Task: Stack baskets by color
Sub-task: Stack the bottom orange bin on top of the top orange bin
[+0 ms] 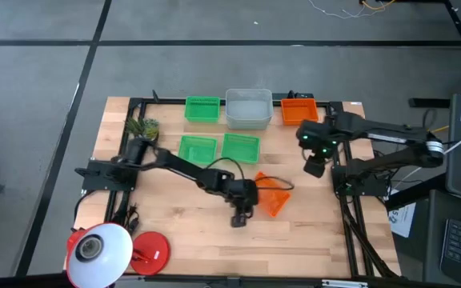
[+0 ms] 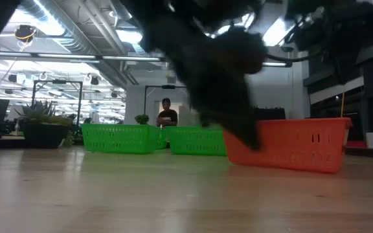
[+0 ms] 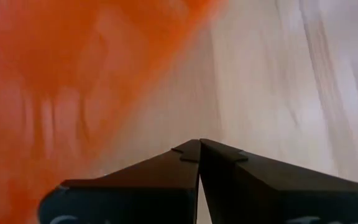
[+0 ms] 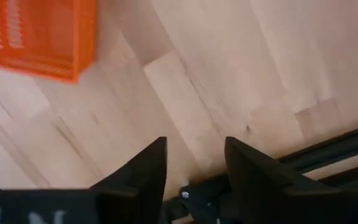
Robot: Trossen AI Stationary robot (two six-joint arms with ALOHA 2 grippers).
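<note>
An orange basket sits on the table's middle, right of centre; the low view shows it as the orange basket. My left gripper is shut and slants down just left of it, with the orange wall blurred beside its tips. My right gripper hangs open over bare wood near the right rail, with an orange basket beyond its fingers. At the far edge stand a green basket, a grey-white one and an orange one. Two green baskets sit in front. My left gripper stands with shut fingers close beside the orange basket's left side, slanting down from the table's left. Whether the fingers touch the basket I cannot tell; the tips show over bare wood.
A red lamp base and its white head stand at the near left corner, a small plant at the far left. Black frame rails edge the table. A person shows in the room behind.
</note>
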